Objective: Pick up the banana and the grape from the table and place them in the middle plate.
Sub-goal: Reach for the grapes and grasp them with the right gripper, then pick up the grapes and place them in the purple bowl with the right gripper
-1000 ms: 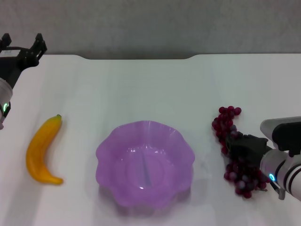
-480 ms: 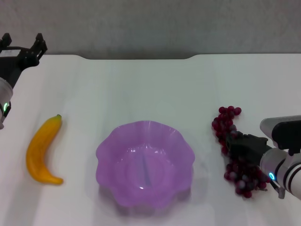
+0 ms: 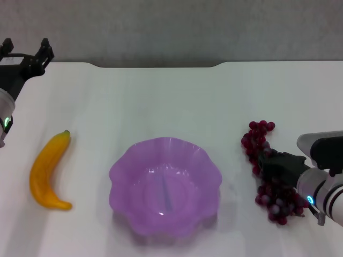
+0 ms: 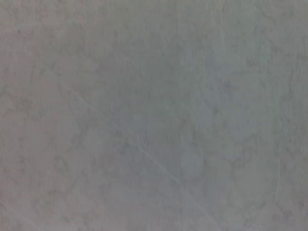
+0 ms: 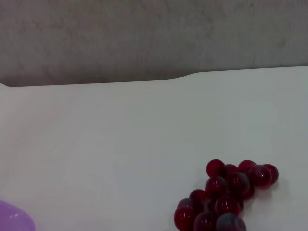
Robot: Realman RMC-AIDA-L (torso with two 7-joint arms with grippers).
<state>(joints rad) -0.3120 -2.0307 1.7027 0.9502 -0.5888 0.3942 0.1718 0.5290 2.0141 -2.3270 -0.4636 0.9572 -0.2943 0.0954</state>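
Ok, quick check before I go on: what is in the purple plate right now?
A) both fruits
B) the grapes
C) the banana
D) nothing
D: the plate holds nothing; the banana lies on the table to the plate's left, and the grapes lie on the table to its right, with the right gripper down at the bunch.

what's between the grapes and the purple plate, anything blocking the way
Nothing visible. Only bare table lies between the grape and the middle plate. The right gripper is already over the bunch; the banana lies on the plate's far side.
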